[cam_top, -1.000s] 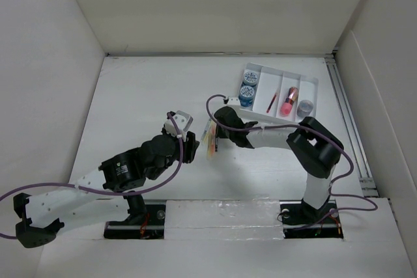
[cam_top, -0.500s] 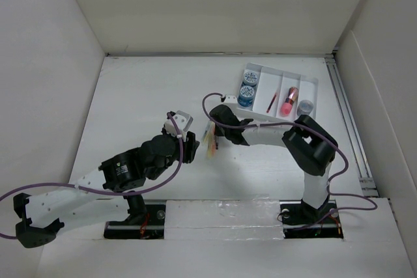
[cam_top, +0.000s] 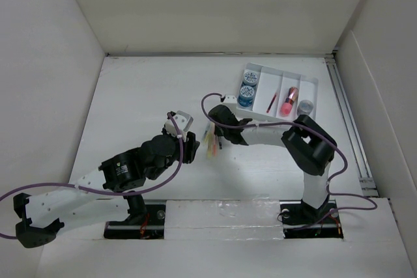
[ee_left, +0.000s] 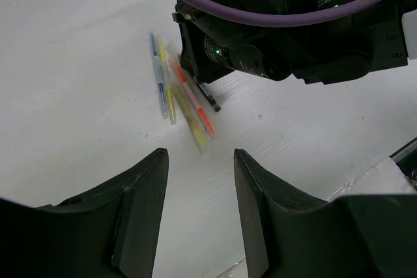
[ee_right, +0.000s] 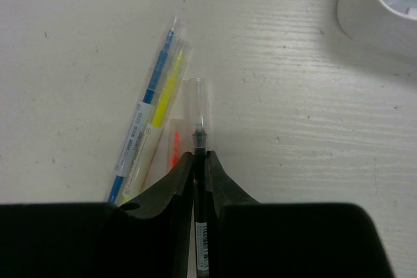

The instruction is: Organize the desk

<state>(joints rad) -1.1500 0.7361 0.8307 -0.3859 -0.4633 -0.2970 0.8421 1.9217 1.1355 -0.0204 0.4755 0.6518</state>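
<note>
On the white desk [cam_top: 143, 96] lies a bundle of pens [cam_top: 210, 140]: a blue one [ee_right: 146, 118], a yellow one [ee_right: 166, 89] and an orange one [ee_right: 174, 148]. My right gripper [ee_right: 199, 155] is shut on a black pen [ee_right: 198, 140] with a clear cap, right beside the bundle and low over the desk. The top view shows this gripper [cam_top: 220, 136] at the pens. My left gripper [ee_left: 199, 161] is open and empty, hovering just short of the same pens [ee_left: 186, 99]; it sits left of them in the top view [cam_top: 189, 148].
A white four-compartment tray [cam_top: 280, 92] at the back right holds two blue round tins [cam_top: 248, 86], a thin red stick [cam_top: 272, 101] and a pink tube [cam_top: 290, 101]. Its corner shows in the right wrist view [ee_right: 384, 4]. White walls enclose the desk.
The right arm's elbow has shifted a little to the left, and a dark pen now shows at its gripper tip beside the coloured pens. The left arm has not moved.
</note>
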